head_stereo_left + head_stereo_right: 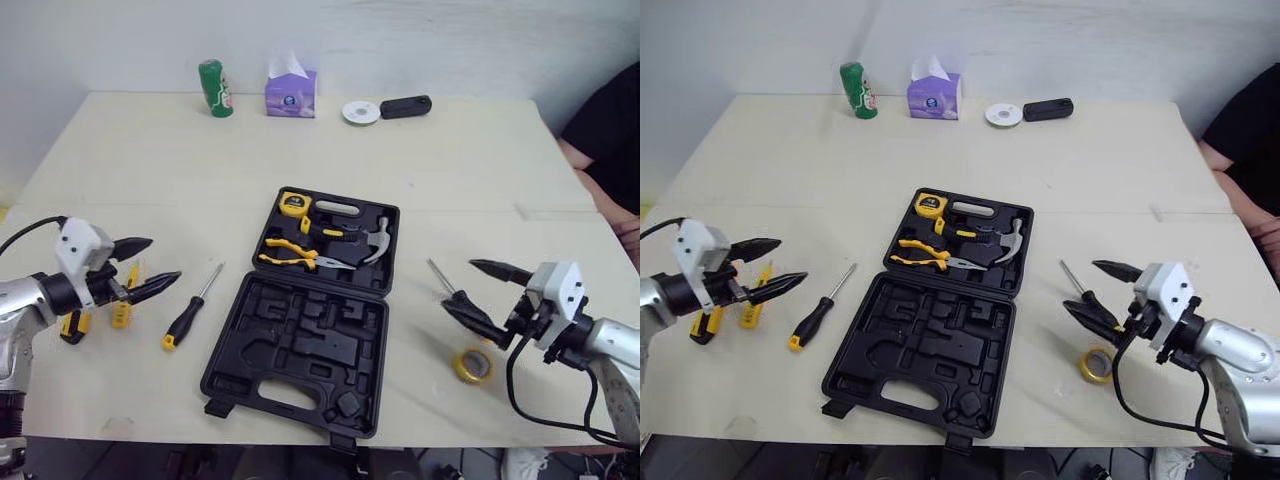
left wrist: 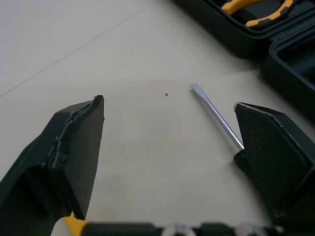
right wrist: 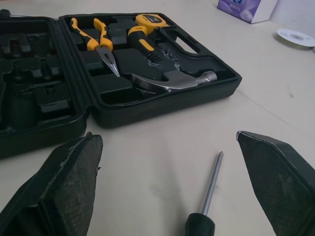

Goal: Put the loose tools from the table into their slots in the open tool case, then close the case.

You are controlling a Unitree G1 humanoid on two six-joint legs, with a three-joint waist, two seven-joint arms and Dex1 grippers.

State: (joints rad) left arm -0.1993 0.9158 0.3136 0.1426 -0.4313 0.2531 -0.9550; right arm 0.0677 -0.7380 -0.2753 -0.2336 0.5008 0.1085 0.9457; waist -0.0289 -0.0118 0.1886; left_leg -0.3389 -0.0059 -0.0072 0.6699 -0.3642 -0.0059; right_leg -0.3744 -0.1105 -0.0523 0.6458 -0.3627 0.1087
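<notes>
At bench (image 1: 450, 150) centre, the tool case (image 1: 290, 370) lies fully open (both halves flat), so every slot is reachable from above. Its far half holds a tape measure (image 1: 294, 203), pliers (image 1: 290, 255) and a claw hammer (image 1: 375, 240); the near half's slots are empty. A flat-blade screwdriver (image 1: 188, 315) lies left of the case, and a second screwdriver (image 3: 209, 189) and a tape roll (image 1: 471, 366) lie right. The left hand (image 1: 164, 259) and right hand (image 1: 458, 284) hover with fingers apart but closing.

The table (image 1: 150, 165) holds the open tool case (image 1: 300, 345), screwdriver (image 1: 191, 309), tape roll (image 1: 472, 366), can (image 1: 215, 88).
</notes>
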